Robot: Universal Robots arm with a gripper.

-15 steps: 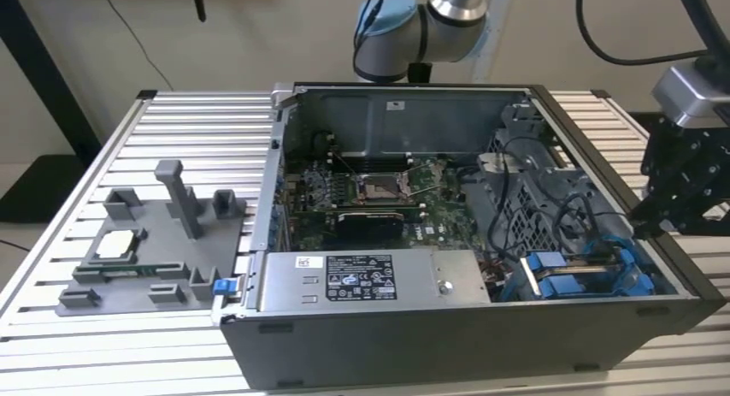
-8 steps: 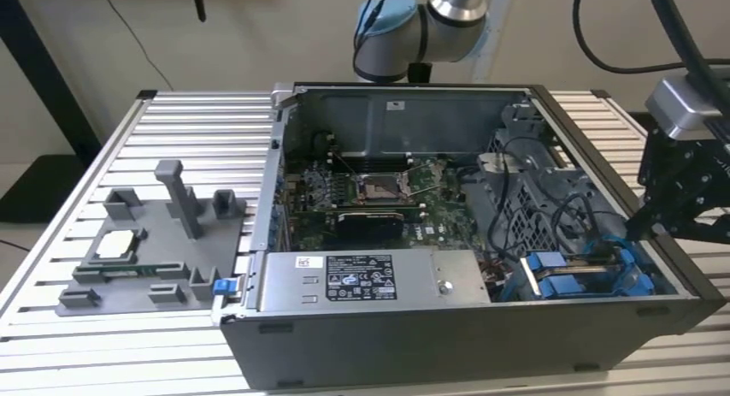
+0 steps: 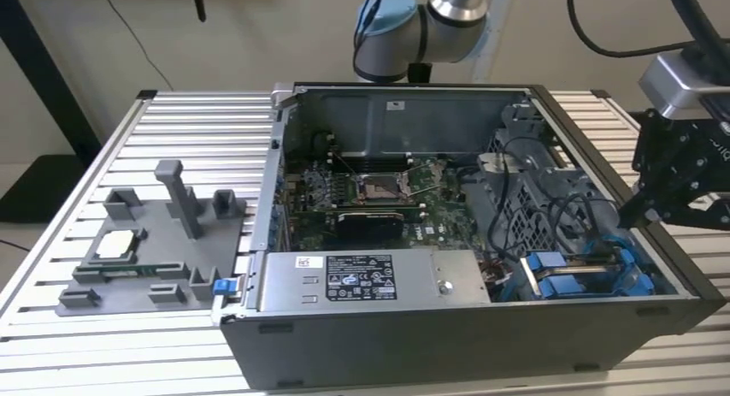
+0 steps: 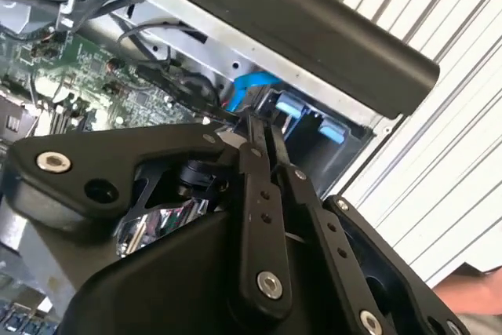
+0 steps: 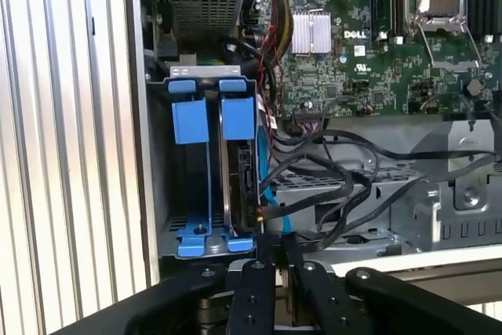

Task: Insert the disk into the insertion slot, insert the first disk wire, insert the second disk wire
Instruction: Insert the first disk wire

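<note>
In the exterior view, you are seeing the gripper point(image 3: 634, 215) hanging over the rim of the open computer case point(image 3: 456, 353) on the exterior view's right. Its tips are pointing down toward the insertion slot point(image 3: 593, 272), which is lying just below and ahead of the fingers. The case is sitting on a slatted metal table point(image 3: 68, 345). A grey fixture point(image 3: 149, 242) is resting well apart from the fingers, on the far side of the case.

In the second wrist view, you are looking along the fingers point(image 4: 252, 194). They are lying side by side, drawn together with barely a hairline gap. You cannot tell whether anything thin is pinched between them. Blue carrier ends point(image 4: 290, 104) are showing just past the fingertips, and the motherboard point(image 4: 86, 84) is spreading out to one side of them.

In the first wrist view, the gripper point(image 5: 272, 245) is hovering at the near end of the drive cage with its tips close together. The disk point(image 5: 245, 166) is standing on edge inside the insertion slot point(image 5: 227, 194), straight ahead of the fingertips. The other blue carrier point(image 5: 190, 121) is sitting just beside it, on the side farther from the fingers. Black cables point(image 5: 337, 166) are looping near the fingertips on the opposite side. You cannot tell whether any is touching them.
</note>
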